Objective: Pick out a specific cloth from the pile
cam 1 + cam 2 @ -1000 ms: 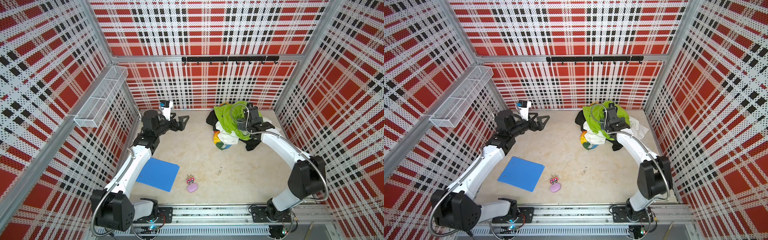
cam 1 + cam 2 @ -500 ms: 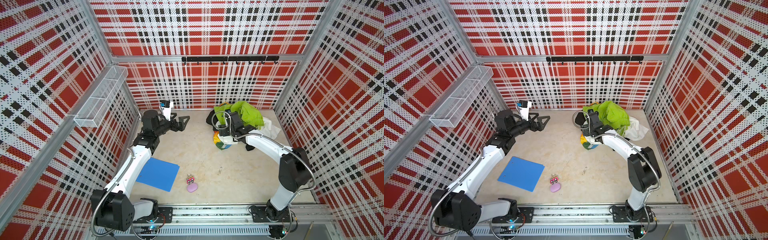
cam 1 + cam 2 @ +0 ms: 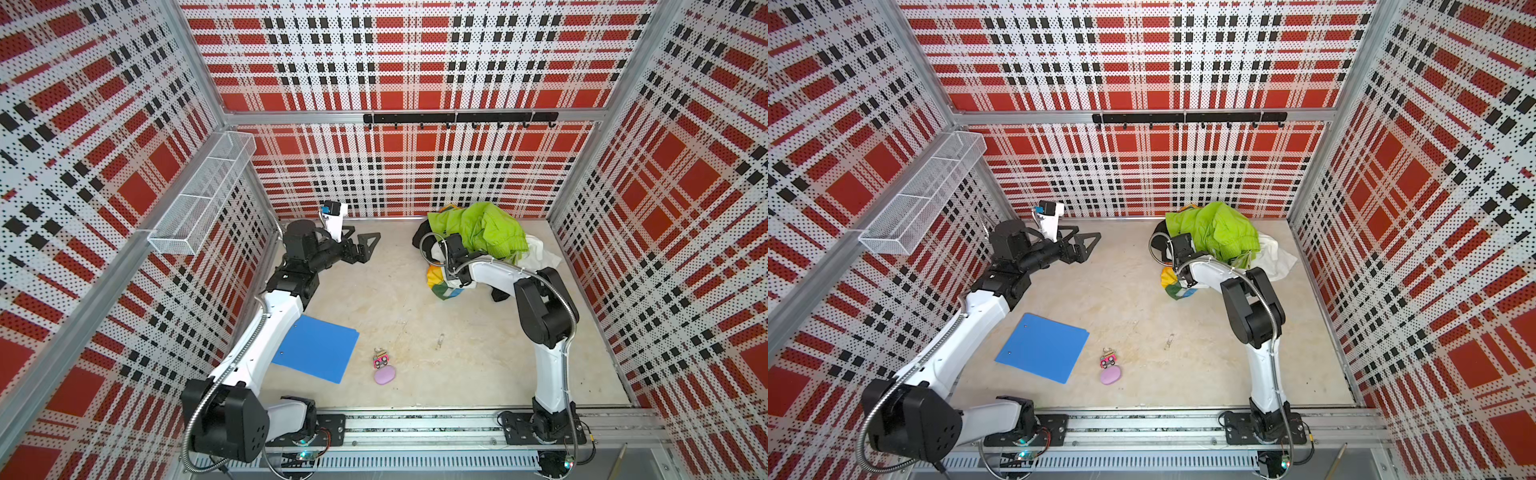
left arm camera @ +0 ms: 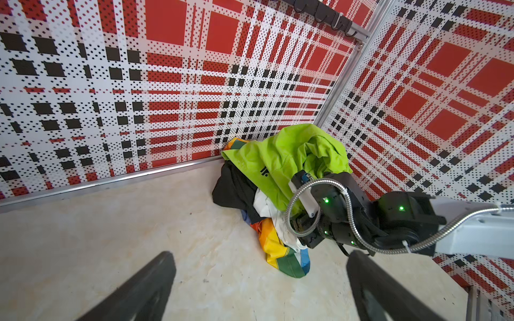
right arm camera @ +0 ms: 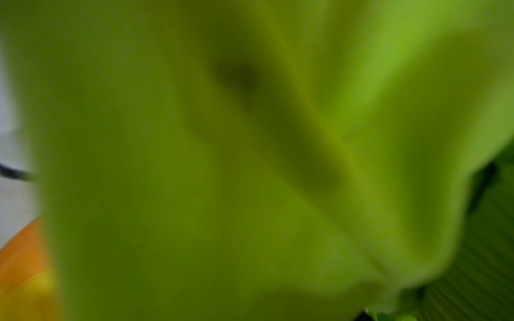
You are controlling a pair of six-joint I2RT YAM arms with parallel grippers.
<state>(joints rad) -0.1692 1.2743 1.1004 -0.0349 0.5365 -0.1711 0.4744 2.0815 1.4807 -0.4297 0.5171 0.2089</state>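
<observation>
Blue folder [image 3: 316, 349], pink toy [image 3: 381, 360], lilac oval [image 3: 385, 375], wire basket [image 3: 199, 199], hook rail [image 3: 457, 118]

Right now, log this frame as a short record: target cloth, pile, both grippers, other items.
pile: lime-green, white, black garments in far right corner
cloth: rainbow fabric, poking out at pile's near edge, mostly buried
left gripper: open, empty, away from pile
right gripper: buried in pile beside cloth; jaws hidden
other items: blue folder, small toy, pink pebble

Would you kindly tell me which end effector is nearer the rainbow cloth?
Right. The right end effector is buried in the pile at the edge of the rainbow cloth; the left end effector hovers far across the table, by the back-left corner.
</observation>
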